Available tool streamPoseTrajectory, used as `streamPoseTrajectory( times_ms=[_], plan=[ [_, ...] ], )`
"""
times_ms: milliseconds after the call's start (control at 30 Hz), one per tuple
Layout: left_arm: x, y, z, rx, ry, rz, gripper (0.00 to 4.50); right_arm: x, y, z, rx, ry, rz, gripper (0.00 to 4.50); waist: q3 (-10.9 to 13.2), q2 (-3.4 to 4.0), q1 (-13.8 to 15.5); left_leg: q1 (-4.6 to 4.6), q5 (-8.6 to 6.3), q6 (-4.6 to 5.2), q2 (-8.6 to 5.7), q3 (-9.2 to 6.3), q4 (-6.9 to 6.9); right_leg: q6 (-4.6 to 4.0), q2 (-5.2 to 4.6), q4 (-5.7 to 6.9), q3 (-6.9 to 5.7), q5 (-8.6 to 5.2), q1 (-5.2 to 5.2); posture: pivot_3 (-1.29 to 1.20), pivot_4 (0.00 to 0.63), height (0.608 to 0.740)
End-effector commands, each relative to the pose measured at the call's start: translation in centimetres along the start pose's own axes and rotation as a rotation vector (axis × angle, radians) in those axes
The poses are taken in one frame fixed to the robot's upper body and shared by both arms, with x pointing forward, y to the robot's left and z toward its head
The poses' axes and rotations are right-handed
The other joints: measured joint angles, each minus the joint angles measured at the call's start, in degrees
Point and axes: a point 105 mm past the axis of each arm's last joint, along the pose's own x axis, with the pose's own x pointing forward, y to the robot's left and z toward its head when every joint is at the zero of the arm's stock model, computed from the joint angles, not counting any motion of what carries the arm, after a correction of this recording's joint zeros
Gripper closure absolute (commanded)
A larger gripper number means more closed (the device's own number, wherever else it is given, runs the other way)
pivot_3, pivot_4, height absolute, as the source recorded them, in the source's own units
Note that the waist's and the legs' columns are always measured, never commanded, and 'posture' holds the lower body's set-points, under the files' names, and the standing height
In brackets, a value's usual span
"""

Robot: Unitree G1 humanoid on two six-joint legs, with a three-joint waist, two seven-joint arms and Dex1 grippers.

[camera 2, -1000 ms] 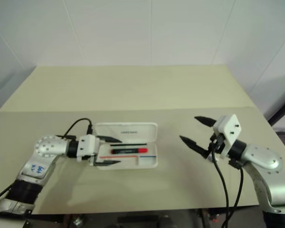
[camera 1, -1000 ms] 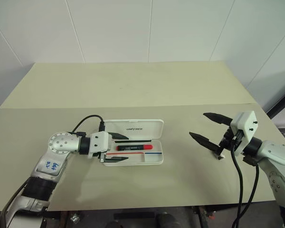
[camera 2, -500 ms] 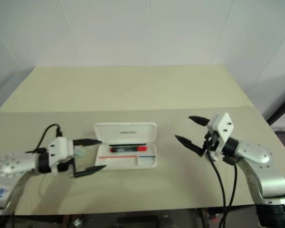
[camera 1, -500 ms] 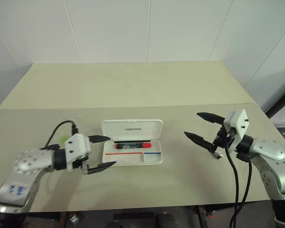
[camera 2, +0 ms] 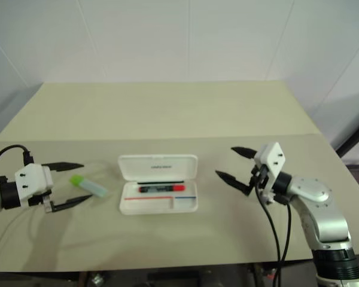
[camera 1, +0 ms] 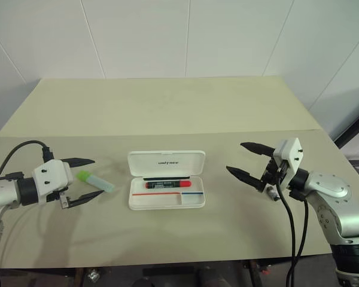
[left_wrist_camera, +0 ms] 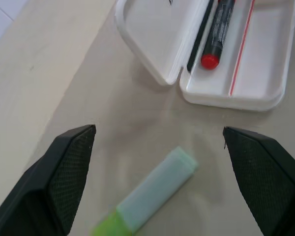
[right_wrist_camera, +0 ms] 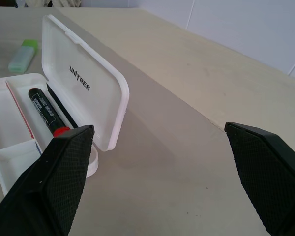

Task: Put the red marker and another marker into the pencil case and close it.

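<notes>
- The pencil case lies open on the table, and I take it as my landmark. Its lid stands up along the far edge, and the tray faces me.
- Inside the tray the red marker lies lengthwise against the hinge side, red cap toward my right. A thin dark strip runs between it and the lid; I cannot tell what it is.
- A red and blue stripe runs along the tray floor, just nearer me than the marker. The near part of the tray holds nothing else.
- The green highlighter, the other marker, lies on the table outside the case, just to its left, slanted, with its bright green end away from the case and its pale mint end toward it.
- My left claw hovers left of the case, pointing at it, its fingers spread wide to either side of the highlighter's green end and gripping nothing.
- My right claw hangs well to the right of the case, roughly level, pointing back toward it, fingers spread wide and empty.
- The lid's inner face reads "UNITREE" in small dark capitals, plain in the right wrist view. The marker's black barrel carries white print too small to read.
</notes>
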Motion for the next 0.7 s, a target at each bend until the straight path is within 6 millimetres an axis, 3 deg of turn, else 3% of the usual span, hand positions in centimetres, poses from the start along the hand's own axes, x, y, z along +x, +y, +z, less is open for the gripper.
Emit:
streamPoseTrajectory(
  times_ms=[33,167,333,700],
  plan=[
    [-1.2,0.8,-1.1,0.105,0.084,-0.071,0.05,-0.2,-0.1,0.9,-0.03,-0.035,-0.013,0.0,0.0,0.0,0.0,0.0,0.0,0.0,0.0,-0.01,0.02,-0.01,0.02,0.02,-0.01,-0.01,0.0,0.0,0.15,0.74],
    [-1.4,2.0,-2.4,0.14,0.125,-0.177,0.05,-0.2,-0.2,0.9,-0.034,-0.037,-0.021,0.0,0.0,0.02,0.2,0.02,0.01,0.0,-0.02,0.0,0.08,-0.02,0.03,0.05,-0.02,0.01,0.03,0.0,0.15,0.74],
    [-0.1,2.1,-3.4,0.194,0.141,-0.327,0.05,-0.6,0.2,0.8,-0.027,-0.041,-0.044,0.0,0.0,0.03,0.3,-0.01,0.01,0.0,-0.05,0.01,0.06,-0.02,0.03,0.04,-0.05,0.01,0.02,0.0,0.15,0.74],
    [3.4,3.3,-3.6,0.229,0.141,-0.443,0.05,-1.3,0.7,1.0,-0.029,-0.038,-0.096,0.0,0.0,0.03,0.1,-0.12,0.03,0.03,-0.03,-0.05,0.24,-0.02,0.08,0.33,-0.09,0.0,-0.11,0.0,0.15,0.74]
  ],
)
